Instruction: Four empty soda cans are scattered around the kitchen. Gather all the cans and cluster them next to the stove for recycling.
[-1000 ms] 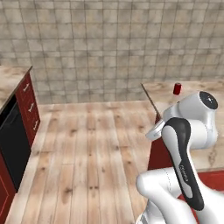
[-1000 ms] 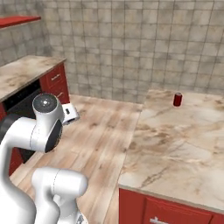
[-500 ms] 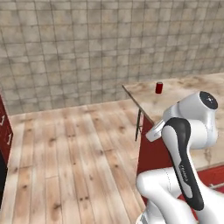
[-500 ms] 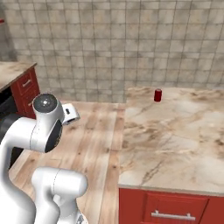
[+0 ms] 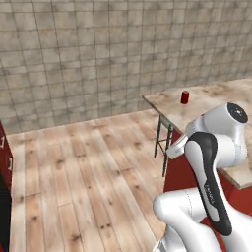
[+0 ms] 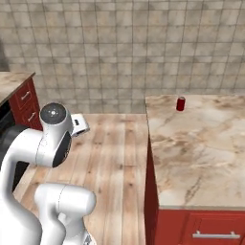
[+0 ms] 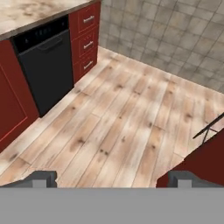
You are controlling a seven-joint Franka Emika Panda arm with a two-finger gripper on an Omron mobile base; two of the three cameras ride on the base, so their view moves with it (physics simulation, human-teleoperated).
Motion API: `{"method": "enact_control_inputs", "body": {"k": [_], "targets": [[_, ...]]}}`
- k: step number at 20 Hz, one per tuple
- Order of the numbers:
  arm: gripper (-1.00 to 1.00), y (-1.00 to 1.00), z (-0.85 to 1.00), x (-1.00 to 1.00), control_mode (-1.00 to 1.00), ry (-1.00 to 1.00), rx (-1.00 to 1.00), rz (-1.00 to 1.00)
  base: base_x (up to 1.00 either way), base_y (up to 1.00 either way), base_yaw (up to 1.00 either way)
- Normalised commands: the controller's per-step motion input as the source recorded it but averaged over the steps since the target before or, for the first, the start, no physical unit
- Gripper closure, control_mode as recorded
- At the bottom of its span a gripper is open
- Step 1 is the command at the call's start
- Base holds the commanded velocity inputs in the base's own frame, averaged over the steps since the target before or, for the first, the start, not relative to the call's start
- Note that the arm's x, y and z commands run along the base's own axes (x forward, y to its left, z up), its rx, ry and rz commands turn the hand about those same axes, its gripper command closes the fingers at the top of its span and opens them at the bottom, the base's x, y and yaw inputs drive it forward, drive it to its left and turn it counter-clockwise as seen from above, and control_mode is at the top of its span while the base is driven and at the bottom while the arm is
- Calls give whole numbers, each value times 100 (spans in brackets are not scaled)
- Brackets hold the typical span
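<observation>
I'm looking across the kitchen's wood floor (image 5: 83, 167) with the tiled wall (image 6: 124, 43) ahead, and the arm folded back over the base, which I judge to be a carrying posture for driving rather than for reaching. The marbled desk (image 6: 201, 143) on red cabinets sits to my right, and one red soda can (image 6: 181, 103) stands upright near its far edge, alone and well apart from anything else; I take it for a can yet to be gathered, since no stove is nearby. The left base view adds a dark metal stool (image 5: 164, 140) tucked under the desk's overhang, which the right base view hides behind the cabinet side. The right base view in turn shows a second counter with drawers (image 6: 26, 103) at far left. The hand view looks down and away from the can, at a black appliance front (image 7: 46, 65) set among red cabinets. The gripper (image 7: 113, 178) has its tips standing as wide apart as they go, with nothing between them but floor, so it is empty.
</observation>
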Motion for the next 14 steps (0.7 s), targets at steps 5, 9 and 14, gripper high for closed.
{"method": "enact_control_inputs", "body": {"k": [5, 9, 14], "targets": [[-100, 0, 0, 0, 100, 0, 0, 0, 6, 76, -1], [-100, 0, 0, 0, 100, 0, 0, 0, 19, 51, -25], [-100, 0, 0, 0, 100, 0, 0, 0, 29, 42, -54]]}}
